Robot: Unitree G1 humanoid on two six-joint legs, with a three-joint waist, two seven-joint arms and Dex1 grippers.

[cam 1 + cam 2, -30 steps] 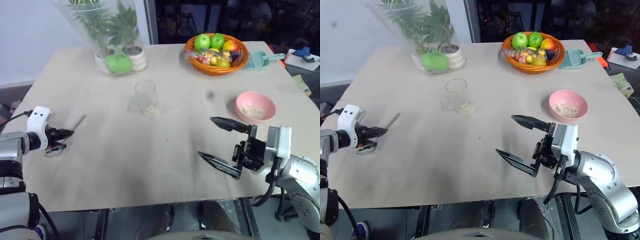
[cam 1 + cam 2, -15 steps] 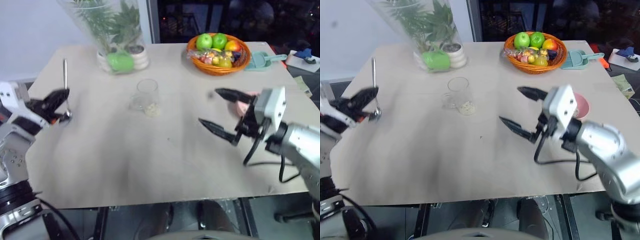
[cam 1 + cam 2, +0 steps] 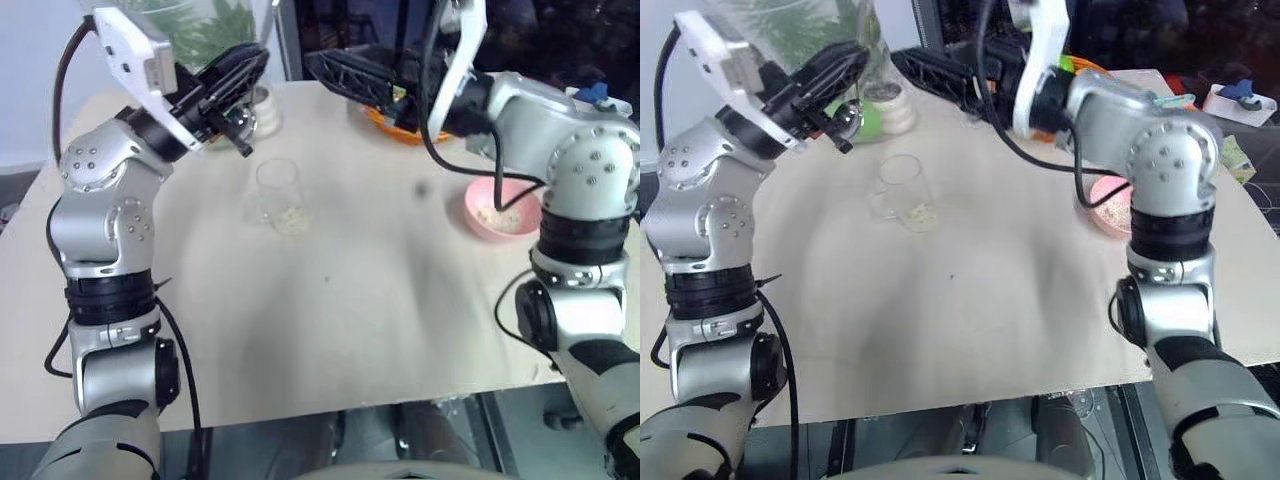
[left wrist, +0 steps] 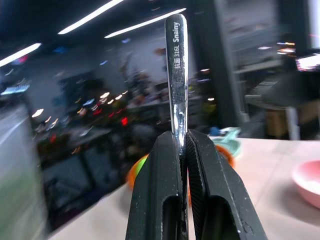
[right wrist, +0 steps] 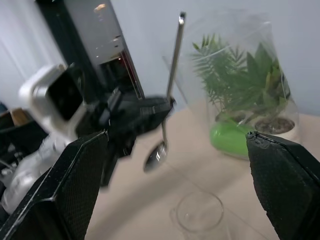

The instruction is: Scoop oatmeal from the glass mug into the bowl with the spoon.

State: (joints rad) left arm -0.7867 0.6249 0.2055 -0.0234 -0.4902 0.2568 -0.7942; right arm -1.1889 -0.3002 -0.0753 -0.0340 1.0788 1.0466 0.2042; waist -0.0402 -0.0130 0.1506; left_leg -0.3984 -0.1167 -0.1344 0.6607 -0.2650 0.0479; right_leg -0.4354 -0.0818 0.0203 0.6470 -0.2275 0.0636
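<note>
Both head eyes look forward and down from the near edge over the surface [image 3: 330, 310], sharing the glass mug [image 3: 277, 195] and both raised arms. The left wrist camera sits close behind its gripper [image 4: 182, 145], facing right past the fruit basket. The right wrist camera faces left, sharing the mug and spoon [image 5: 167, 100].

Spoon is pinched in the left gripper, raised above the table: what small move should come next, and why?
Probably bring the grippers together so the right one can take the spoon from the left. The spoon hangs above and short of the mug's open mouth, and oatmeal lies at the mug's bottom. The right gripper is open and empty near the spoon, and could grasp it.
</note>
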